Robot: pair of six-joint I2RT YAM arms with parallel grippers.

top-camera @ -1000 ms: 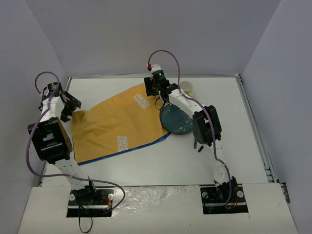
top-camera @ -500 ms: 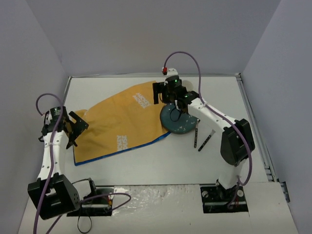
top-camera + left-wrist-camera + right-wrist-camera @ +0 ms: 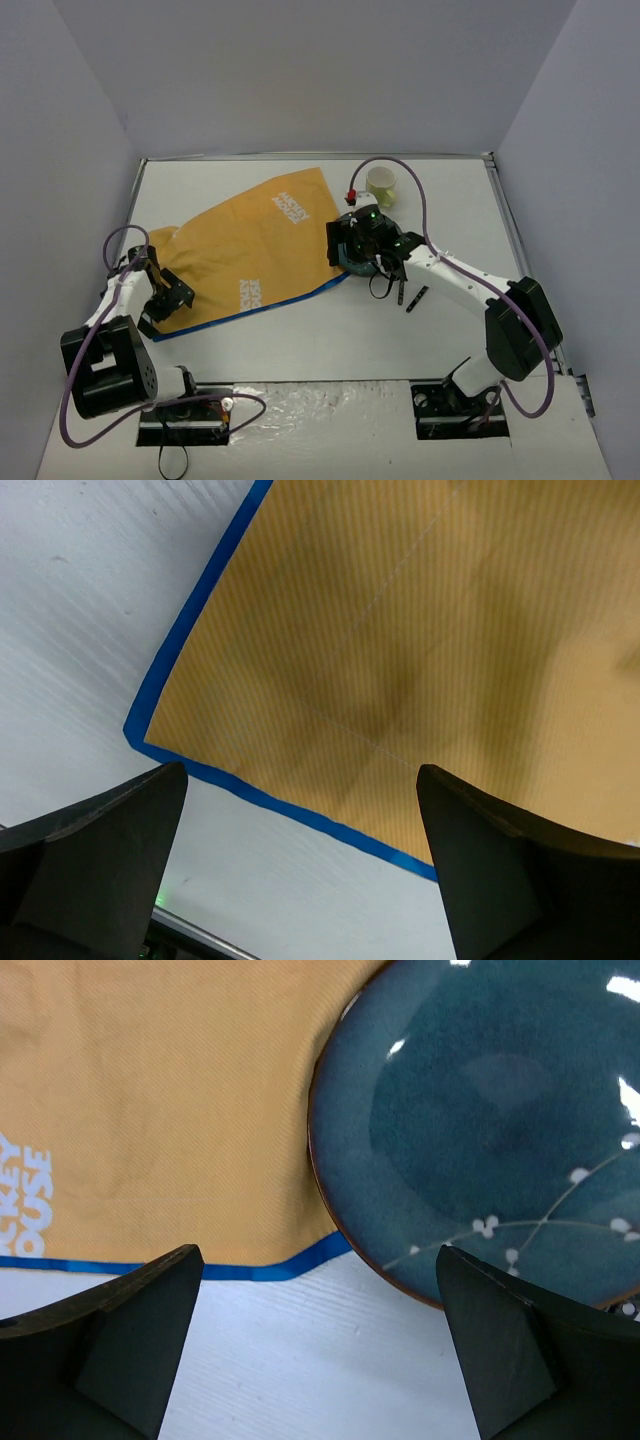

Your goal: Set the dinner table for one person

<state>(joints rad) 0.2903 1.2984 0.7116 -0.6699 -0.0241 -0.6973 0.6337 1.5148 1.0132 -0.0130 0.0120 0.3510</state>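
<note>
- On the floor of a three-walled enclosure, the dinner table (image 3: 300, 340) is seen as a large, flat, white rectangle; the placemat, plate, cup and utensils are carried by it.
- Plain, matt, grey-lilac walls (image 3: 300, 80) are set along the left, far and right sides, and a metal rail (image 3: 522, 250) is fitted along the table's right edge.
- In the wrist views, a fine grain of faint parallel streaks is shown on the white surface, along with a few small dark specks.
- An orange-yellow placemat (image 3: 250, 250) is spread askew over the left-centre of the table. Its cloth is finely ribbed and softly creased, it is bordered in blue, and white lettering is printed on it.
- A round, glossy, dark teal plate (image 3: 480, 1130) with a thin brown rim and small white blossom marks is laid at the mat's right corner, its rim overlapping the cloth.
- A pale cup (image 3: 381, 184) is stood upright near the far edge.
- Two slim dark utensils (image 3: 402, 292) are laid on the bare table just right of the plate; their kind cannot be told.
- The left gripper (image 3: 302, 773) is held over the mat's near-left corner with its jaws spread wide and nothing between them.
- The right gripper (image 3: 320, 1255) is held over the plate's left rim and the mat's blue edge, its jaws likewise spread wide and nothing gripped.
</note>
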